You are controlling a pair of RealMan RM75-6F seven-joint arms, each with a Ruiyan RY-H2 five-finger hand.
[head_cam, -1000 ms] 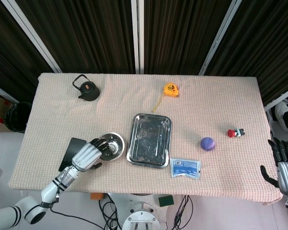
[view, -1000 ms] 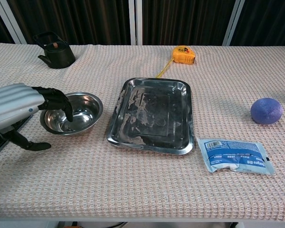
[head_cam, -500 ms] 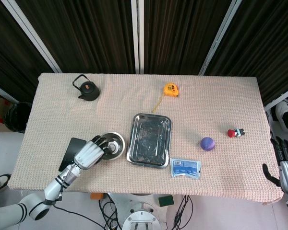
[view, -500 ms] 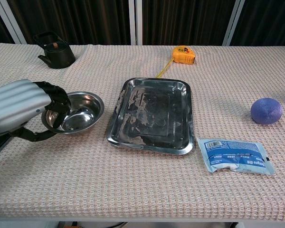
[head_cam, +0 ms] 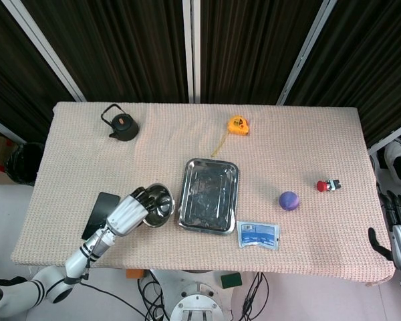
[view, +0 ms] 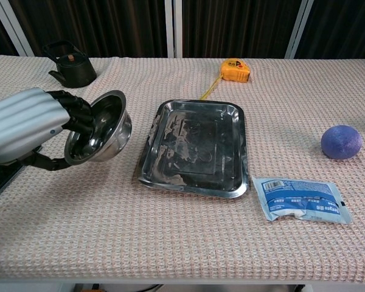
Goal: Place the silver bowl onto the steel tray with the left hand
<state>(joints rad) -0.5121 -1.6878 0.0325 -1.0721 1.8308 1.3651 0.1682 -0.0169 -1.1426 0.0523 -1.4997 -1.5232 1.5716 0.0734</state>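
Observation:
The silver bowl (view: 103, 128) (head_cam: 158, 204) hangs tilted above the cloth, its mouth turned toward my left hand (view: 33, 125) (head_cam: 129, 211). That hand grips the bowl's near rim, fingers inside and thumb underneath. The steel tray (view: 194, 176) (head_cam: 187, 222) lies flat and bare just right of the bowl, a small gap between them. My right hand (head_cam: 399, 231) shows only in the head view, off the table's right edge, fingers apart and holding nothing.
A black kettle (view: 69, 62) stands at the back left and a yellow tape measure (view: 234, 69) behind the tray. A purple ball (view: 340, 142) and a blue-white packet (view: 303, 199) lie to the tray's right. A black pad (head_cam: 99, 212) lies under my left forearm.
My left hand closed on the bowl's rim, then lifted and tipped the bowl off the cloth, shifting it slightly toward the tray. The right hand stayed off the table's edge.

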